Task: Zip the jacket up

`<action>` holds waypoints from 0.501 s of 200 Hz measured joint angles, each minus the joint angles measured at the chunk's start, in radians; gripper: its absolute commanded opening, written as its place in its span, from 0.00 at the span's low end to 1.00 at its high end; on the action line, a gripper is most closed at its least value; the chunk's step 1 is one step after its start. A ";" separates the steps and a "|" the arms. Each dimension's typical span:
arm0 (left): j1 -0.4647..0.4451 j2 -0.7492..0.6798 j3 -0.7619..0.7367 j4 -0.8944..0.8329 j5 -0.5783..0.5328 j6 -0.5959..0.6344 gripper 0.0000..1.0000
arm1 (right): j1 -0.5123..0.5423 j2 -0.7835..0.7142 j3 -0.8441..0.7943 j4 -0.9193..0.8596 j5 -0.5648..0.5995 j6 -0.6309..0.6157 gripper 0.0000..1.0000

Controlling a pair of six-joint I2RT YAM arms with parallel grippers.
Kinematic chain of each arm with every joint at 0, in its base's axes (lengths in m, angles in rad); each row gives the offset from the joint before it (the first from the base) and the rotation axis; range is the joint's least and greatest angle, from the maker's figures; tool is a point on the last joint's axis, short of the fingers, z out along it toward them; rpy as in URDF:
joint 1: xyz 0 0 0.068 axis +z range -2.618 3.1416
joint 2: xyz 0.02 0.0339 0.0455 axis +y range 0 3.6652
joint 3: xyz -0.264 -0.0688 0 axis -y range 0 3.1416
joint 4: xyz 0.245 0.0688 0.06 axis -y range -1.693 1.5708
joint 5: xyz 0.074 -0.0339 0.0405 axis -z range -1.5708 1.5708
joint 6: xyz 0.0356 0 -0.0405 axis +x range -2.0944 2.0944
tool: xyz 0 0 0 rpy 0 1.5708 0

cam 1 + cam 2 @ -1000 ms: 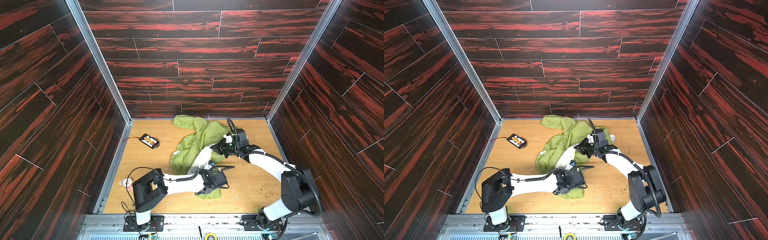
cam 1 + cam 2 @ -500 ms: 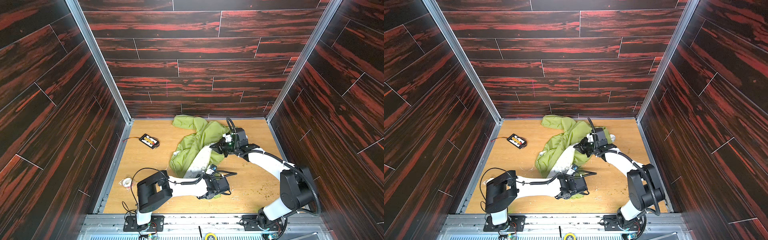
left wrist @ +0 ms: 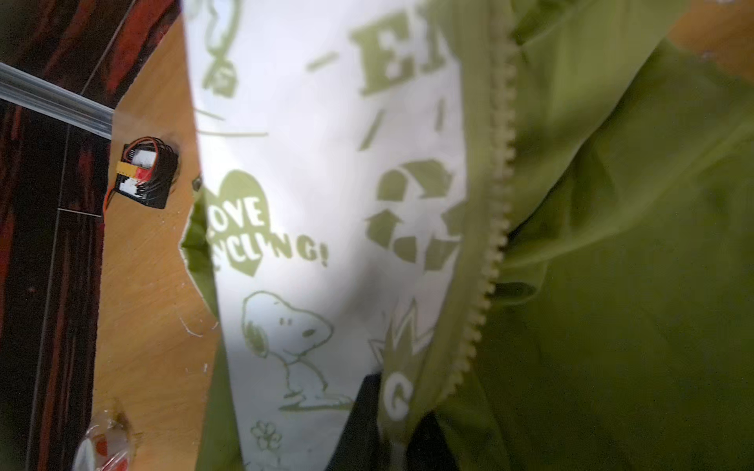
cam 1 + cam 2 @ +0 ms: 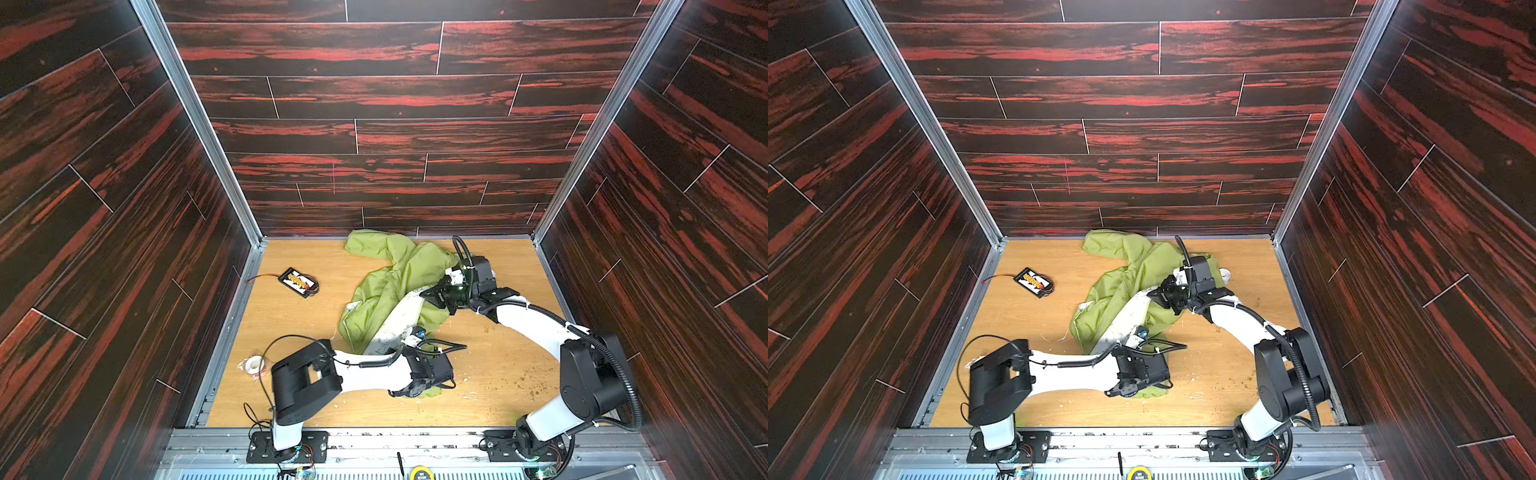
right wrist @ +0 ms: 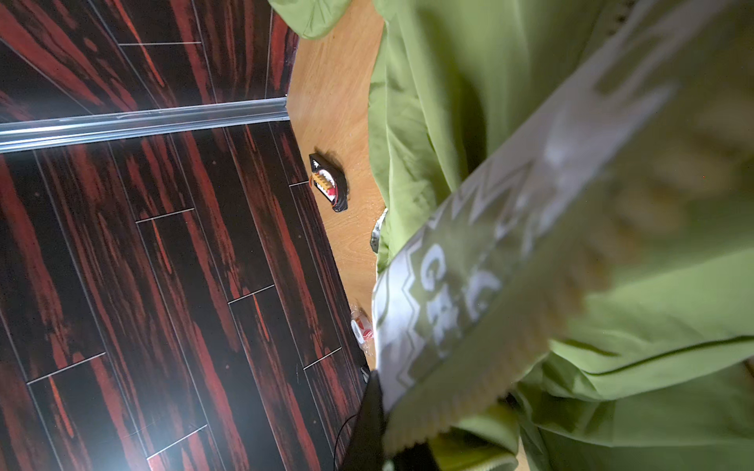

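Lime-green cloth lies bunched on the wooden table (image 4: 291, 332), from its middle back towards the far wall: the jacket (image 4: 386, 286), unzipped, with a strip of white printed lining (image 3: 326, 163) turned up along one front edge. The right gripper (image 4: 432, 293) is clamped on that edge at its far end. The left gripper (image 3: 398, 432) is still closing on what looks to be the same edge near the hem, so one row of zipper teeth (image 3: 495, 228) runs between the two holds. I cannot find the slider or the mating row (probably buried in the folds). The step in hand seems to be straightening this edge. To do it well, draw the two holds apart gently along the line of the teeth, until the tape lies straight and untwisted. Thin fabric like this may slide out of the jaws under a hard pull.
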 measured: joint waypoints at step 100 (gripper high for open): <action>0.062 -0.376 -0.195 0.259 0.518 0.187 0.00 | -0.007 0.085 0.159 -0.309 0.132 -0.214 0.17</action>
